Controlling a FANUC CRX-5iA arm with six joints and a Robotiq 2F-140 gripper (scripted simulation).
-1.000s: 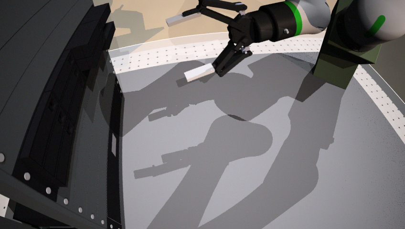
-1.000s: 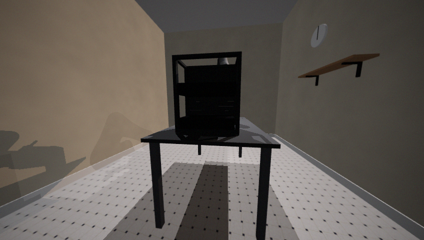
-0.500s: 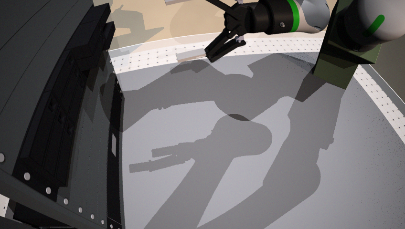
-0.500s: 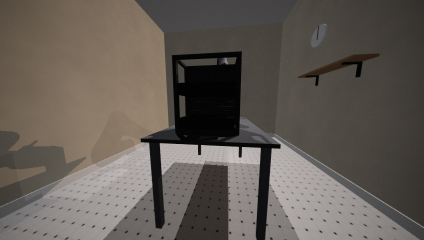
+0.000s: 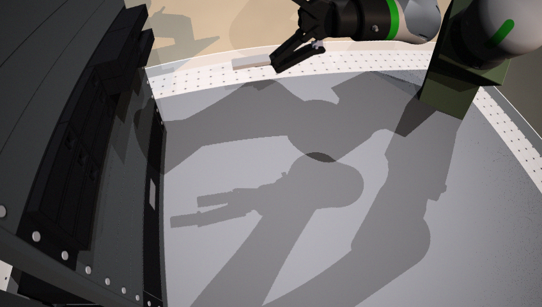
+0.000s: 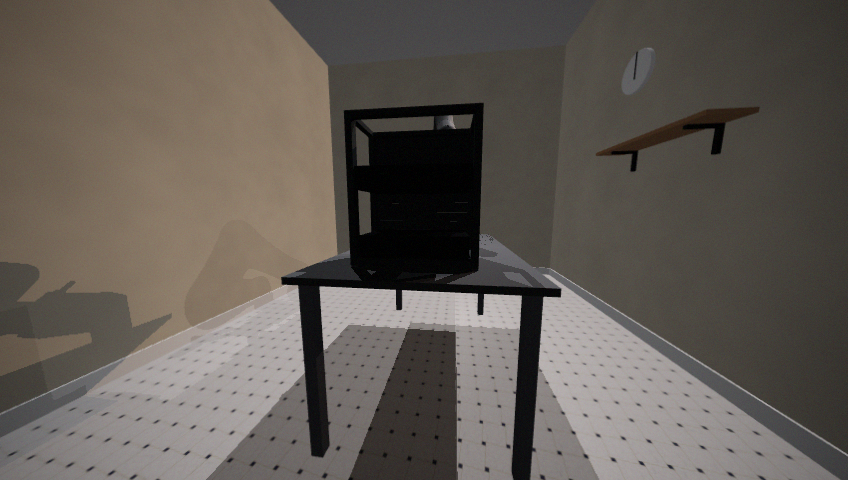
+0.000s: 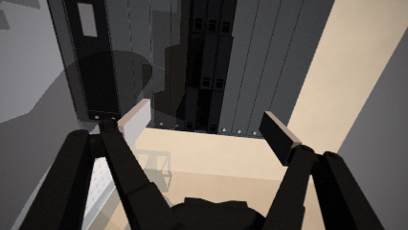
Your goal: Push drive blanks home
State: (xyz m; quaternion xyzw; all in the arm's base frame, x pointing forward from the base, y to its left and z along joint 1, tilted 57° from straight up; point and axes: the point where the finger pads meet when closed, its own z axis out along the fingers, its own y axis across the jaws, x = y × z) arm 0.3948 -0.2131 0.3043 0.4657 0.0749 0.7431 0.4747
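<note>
The drive blanks (image 7: pixel 207 81) sit in the front of the storage chassis (image 7: pixel 249 57), which is mounted in the black rack (image 6: pixel 354 178) standing on the dark bench (image 6: pixel 535 289). From the wrist view they read as narrow dark rectangles in tight rows, each with a small latch detail; which ones stand proud I cannot tell, the face is so dark. They look like stiff plastic fillers, light in themselves, sliding on short guides until a latch catches. I judge they want no grasp at all: a flat, square push on the middle of the face, straight along the slot, with a pad or a closed fingertip. An off-centre shove could cock a blank in its bay, and a hard one could nudge the rack, which rests free on the bench and must barely move.

The hand (image 7: pixel 206 129) is spread wide with nothing between its pale pads (image 7: pixel 136 117). In the top view it (image 5: pixel 266 49) hangs out past the far edge of the bench, well apart from the rack, pointing toward the chassis front.
</note>
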